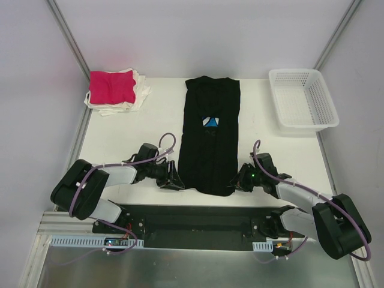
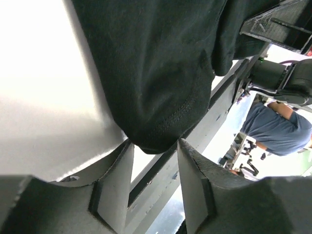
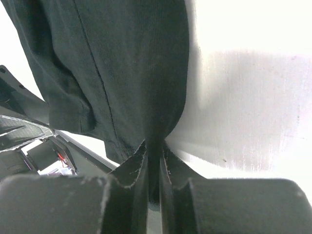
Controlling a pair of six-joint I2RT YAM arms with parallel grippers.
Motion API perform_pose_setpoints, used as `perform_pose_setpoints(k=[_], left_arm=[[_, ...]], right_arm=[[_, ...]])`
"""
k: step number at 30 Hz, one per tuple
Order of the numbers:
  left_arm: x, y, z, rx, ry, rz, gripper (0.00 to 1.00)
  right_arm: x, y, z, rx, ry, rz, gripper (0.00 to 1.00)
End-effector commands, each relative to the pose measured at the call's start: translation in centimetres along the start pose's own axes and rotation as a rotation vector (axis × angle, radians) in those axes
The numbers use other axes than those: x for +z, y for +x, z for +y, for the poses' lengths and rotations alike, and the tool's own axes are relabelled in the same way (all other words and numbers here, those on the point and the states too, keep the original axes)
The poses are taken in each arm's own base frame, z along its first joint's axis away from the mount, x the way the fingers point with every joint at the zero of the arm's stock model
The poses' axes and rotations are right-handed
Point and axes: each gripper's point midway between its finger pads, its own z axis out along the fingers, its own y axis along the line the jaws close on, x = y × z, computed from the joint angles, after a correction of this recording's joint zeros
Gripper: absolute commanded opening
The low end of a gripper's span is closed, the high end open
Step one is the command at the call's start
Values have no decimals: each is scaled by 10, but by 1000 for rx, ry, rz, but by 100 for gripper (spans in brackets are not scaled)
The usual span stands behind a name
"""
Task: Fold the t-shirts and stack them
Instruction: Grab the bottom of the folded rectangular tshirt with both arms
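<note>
Black t-shirt (image 1: 210, 135) lies mid-table, hem toward 6 o'clock. Right gripper (image 3: 153, 146) pinches its 5 o'clock corner, left gripper (image 2: 155, 146) gapes around the 7 o'clock one, probably to fold the hem upward.

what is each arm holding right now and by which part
The right gripper pinches the black t-shirt at its near right corner. The left gripper has its fingers apart at the near left corner, not yet clamped.
</note>
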Motion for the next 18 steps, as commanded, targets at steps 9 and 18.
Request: perform_pose_setpoints(k=[9, 18], left_arm=[[-19, 0, -17, 59, -48, -21, 28], [-20, 8, 2, 35, -123, -11, 72]], right_arm=[[4, 9, -18, 28, 63, 17, 10], [3, 10, -17, 20, 59, 23, 9]])
